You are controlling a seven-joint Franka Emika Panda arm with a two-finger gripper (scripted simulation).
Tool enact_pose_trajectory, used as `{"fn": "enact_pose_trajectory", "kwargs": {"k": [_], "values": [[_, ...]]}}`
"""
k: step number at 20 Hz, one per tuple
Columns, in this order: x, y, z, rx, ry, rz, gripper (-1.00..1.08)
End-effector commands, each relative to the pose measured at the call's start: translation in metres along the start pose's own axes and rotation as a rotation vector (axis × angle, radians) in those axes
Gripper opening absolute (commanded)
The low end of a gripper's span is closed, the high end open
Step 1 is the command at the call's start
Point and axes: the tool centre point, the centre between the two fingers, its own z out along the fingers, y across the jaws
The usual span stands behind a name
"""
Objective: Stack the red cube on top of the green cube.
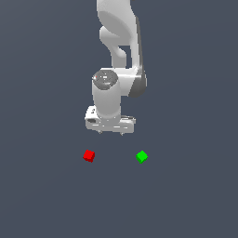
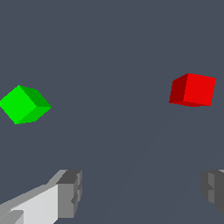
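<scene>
Surface: plain dark grey-blue floor, uniform in both views, no edge or border visible in either frame.
Arm: white Franka arm descends from the top of the exterior view, wrist pointing down.
Gripper: white two-finger gripper hangs above the floor, between the two cubes and behind them in the exterior view; jaws spread wide, nothing between them, touching neither cube.
Fingers: grey pads appear at the frame's lower corners in the wrist view, far apart, bare floor in the gap.
Red cube: small plain bright red cube rests on the floor toward the exterior view's left; also seen by the wrist camera; faces roughly square to that camera.
Green cube: small plain bright green cube rests on the floor toward the exterior view's right, turned corner-on.
Spacing: cubes well apart, not touching, roughly level with each other.
Clearance: open floor on every side of each cube.
</scene>
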Motion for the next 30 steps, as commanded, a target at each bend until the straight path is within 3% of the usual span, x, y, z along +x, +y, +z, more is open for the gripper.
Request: {"fn": "enact_pose_trajectory", "kwargs": {"k": [1, 16, 30], "values": [[0.009, 0.011, 0.007, -0.001, 0.001, 0.019, 1.00], [0.068, 0.090, 0.054, -0.001, 0.014, 0.151, 1.00], [0.076, 0.102, 0.067, -0.001, 0.015, 0.172, 1.00]]}}
